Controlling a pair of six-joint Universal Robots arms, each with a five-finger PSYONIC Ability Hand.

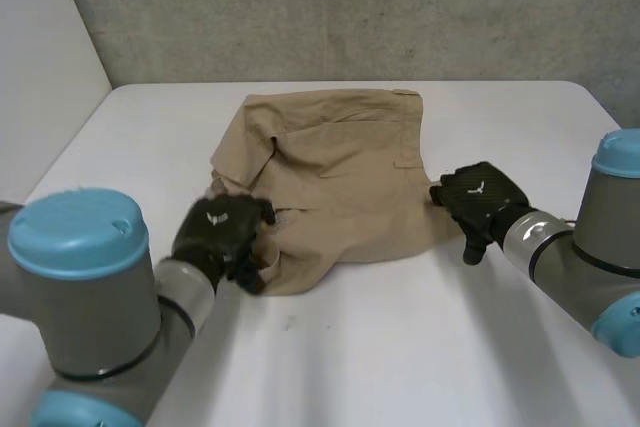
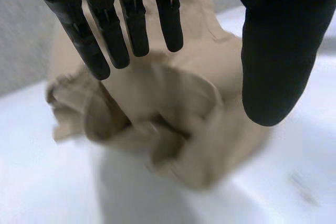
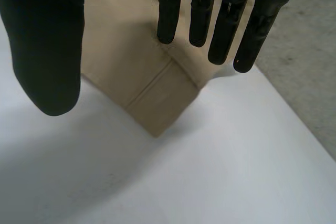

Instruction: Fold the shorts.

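Shorts point(image 1: 335, 172) on desk point(image 1: 400, 357), near-left corner bunched. Left hand point(image 1: 220, 232) over that corner, right hand point(image 1: 478, 197) at shorts' right edge; both spread, holding nothing. Step: pre-grasp. Next probably needs pinch on both corners.

Hidden beneath the left robot hand point(image 1: 222, 232): the near left corner of the shorts point(image 1: 345, 172). Touching or just apart where the right robot hand point(image 1: 480, 197) meets the shorts' right edge: cannot tell. Cut off at the head view's edges: left arm point(image 1: 90, 287), right arm point(image 1: 600, 247), near part of the desk point(image 1: 400, 347). In each wrist view, palm cropped away, cloth behind thumb and fingers unseen. Lie of the crumpled folds under the left robot hand: unreadable.
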